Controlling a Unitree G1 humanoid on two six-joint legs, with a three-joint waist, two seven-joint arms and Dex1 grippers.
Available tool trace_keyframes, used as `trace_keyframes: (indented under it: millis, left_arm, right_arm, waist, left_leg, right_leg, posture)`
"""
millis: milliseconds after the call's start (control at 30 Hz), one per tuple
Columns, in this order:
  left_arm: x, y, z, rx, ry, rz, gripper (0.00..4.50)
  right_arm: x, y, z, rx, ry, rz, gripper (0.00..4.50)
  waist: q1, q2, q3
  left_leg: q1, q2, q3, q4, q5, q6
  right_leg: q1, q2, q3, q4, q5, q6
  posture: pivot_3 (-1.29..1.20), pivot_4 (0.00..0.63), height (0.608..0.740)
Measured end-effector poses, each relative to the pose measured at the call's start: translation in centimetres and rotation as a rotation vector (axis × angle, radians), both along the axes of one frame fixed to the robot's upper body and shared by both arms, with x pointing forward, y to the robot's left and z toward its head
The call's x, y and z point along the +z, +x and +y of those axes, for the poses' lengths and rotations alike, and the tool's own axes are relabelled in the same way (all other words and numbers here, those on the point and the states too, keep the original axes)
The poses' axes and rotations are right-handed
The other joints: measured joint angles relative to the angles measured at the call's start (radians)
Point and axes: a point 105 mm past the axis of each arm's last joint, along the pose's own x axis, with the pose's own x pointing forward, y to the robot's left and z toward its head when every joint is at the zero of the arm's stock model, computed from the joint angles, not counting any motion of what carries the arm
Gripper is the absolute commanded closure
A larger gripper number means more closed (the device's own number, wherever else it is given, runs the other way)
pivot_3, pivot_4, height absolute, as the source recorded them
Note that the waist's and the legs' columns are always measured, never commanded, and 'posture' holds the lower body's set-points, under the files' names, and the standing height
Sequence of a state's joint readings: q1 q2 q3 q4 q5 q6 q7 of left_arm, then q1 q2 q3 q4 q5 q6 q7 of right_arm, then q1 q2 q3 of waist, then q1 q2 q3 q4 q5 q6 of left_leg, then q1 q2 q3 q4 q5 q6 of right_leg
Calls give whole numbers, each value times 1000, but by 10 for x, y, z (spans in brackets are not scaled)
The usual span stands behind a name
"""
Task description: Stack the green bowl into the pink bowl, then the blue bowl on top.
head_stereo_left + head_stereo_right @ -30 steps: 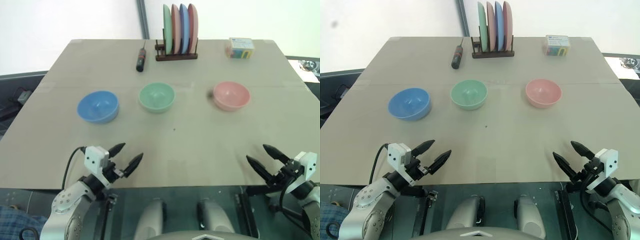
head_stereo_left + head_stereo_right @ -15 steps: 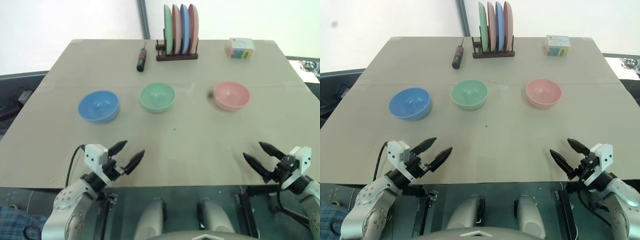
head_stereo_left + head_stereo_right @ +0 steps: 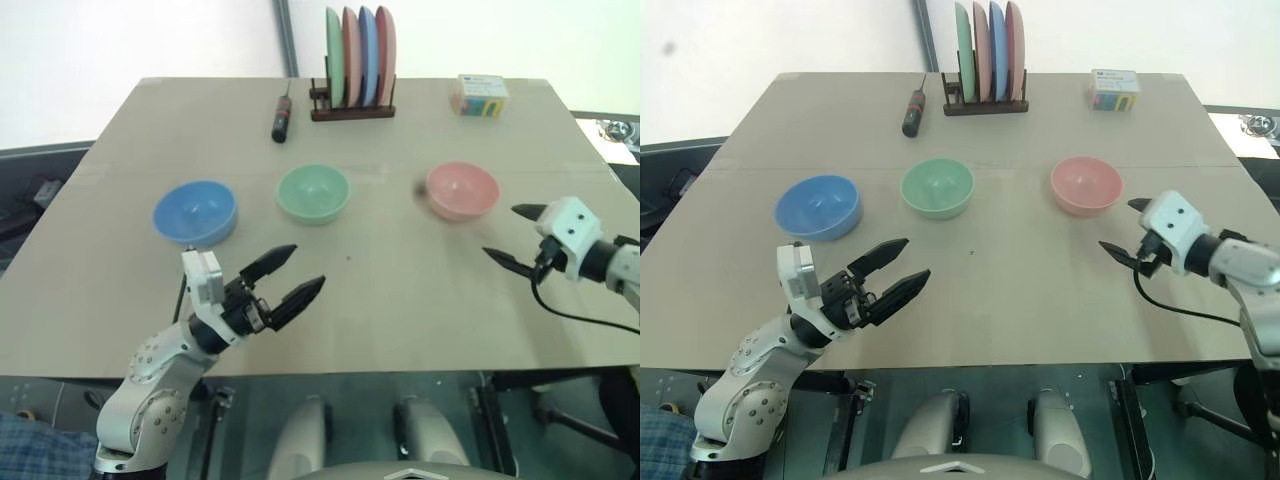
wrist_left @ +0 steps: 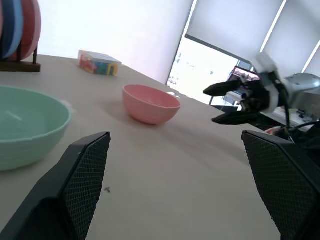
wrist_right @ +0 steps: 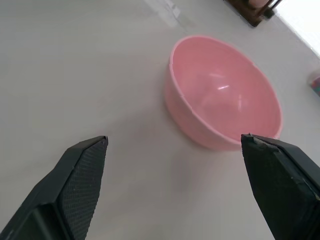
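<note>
Right hand (image 3: 1124, 228) spread, pink bowl (image 3: 1086, 184) upright

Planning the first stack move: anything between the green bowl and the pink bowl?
Nothing visible. The green bowl and pink bowl sit apart with bare table between them. The right gripper, jaws open, hangs near the pink bowl, off that line.

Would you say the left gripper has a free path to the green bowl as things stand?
Probably yes. The left gripper is open and empty over bare table, the green bowl sits just beyond it with nothing lying between, and the blue bowl stands off to the side.
</note>
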State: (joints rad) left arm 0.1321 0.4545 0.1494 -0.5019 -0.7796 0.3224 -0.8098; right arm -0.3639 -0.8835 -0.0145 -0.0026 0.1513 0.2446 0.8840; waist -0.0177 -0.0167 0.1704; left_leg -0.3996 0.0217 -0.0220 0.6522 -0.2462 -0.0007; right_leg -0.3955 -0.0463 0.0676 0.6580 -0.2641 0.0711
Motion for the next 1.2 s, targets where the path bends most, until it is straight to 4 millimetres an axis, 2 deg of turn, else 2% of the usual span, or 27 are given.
trace_keyframes:
  millis: [133, 300, 433, 633, 667, 700, 733, 767, 867, 1033, 1200]
  left_arm:
    - [0, 0, -1, -3, 8, -6, 0]
    - [-2, 0, -2, -2, 21, -9, 0]
    - [-5, -2, 0, 13, 30, 0, 0]
    - [-10, -5, 4, 44, 41, 5, 0]
    - [-9, -6, 4, 45, 41, 2, 0]
    - [-9, -7, 4, 45, 42, 2, 0]
    - [-9, -8, 4, 45, 42, 3, 0]
    - [-9, -9, 4, 45, 42, 0, 0]
    - [-9, -10, 4, 47, 41, 2, 0]
    - [-9, -10, 4, 48, 41, 0, 0]
    - [-6, -9, 4, 40, 41, -25, 0]
  right_arm:
    - [-1, 32, 6, 45, -77, 58, 44]
    - [-7, 70, 31, 106, -140, 89, 44]
    - [-12, 85, 37, 107, -187, 131, 999]
    - [-26, 90, 44, 144, -252, 192, 3508]
    - [-27, 89, 44, 153, -256, 195, 3736]
    - [-26, 89, 46, 162, -256, 188, 4244]
    - [-18, 91, 49, 173, -256, 160, 4461]
    - [-12, 92, 50, 185, -264, 145, 4461]
    - [-16, 89, 51, 205, -267, 165, 4461]
    - [-14, 82, 57, 272, -297, 157, 4461]
    - [5, 35, 107, 538, -382, 67, 4461]
  waist:
    - [-3, -1, 1]
    - [-16, -1, 4]
    - [-18, -1, 5]
    - [-22, 0, 5]
    - [-22, 0, 5]
    - [-23, 0, 5]
    - [-24, 0, 5]
    - [-24, 0, 5]
    - [-23, 0, 6]
    - [-24, 1, 6]
    - [-22, 4, 8]
  left_leg:
    - [0, 0, -1, -1, 0, 0]
    - [-1, 0, -1, -1, 0, 0]
    - [-2, 0, -2, -1, 0, 0]
    - [-1, 0, -3, -2, 0, 0]
    - [-1, -1, -3, -2, 0, 0]
    - [-1, -1, -2, -2, 0, 0]
    - [0, -1, -2, -2, 0, 0]
    - [1, -1, -2, -2, 0, 0]
    - [1, -1, -3, -2, 0, 0]
    - [0, -1, -3, -1, 0, 0]
    - [-1, 0, -9, -2, 0, 0]
  right_leg:
    - [0, 0, 0, 1, 0, 0]
    - [0, 0, -1, 0, 0, 0]
    - [0, -1, -3, 0, 0, 0]
    - [-1, -2, -3, 0, 0, 0]
    - [-1, -2, -3, 0, 1, 0]
    - [-1, -2, -3, 1, 1, 0]
    - [-1, -2, -2, 2, 1, 0]
    - [0, -2, -2, 2, 1, 0]
    - [0, -2, -3, 3, 1, -1]
    - [-1, -2, -3, 4, 1, -1]
    - [-1, -2, -4, 3, 1, 0]
  posture:
    - [0, 150, 740]
    - [0, 150, 740]
    - [0, 150, 740]
    - [0, 150, 740]
    - [0, 150, 740]
    - [0, 150, 740]
    - [0, 150, 740]
    - [0, 150, 740]
    - [0, 150, 740]
    - [0, 150, 740]
    - [0, 150, 740]
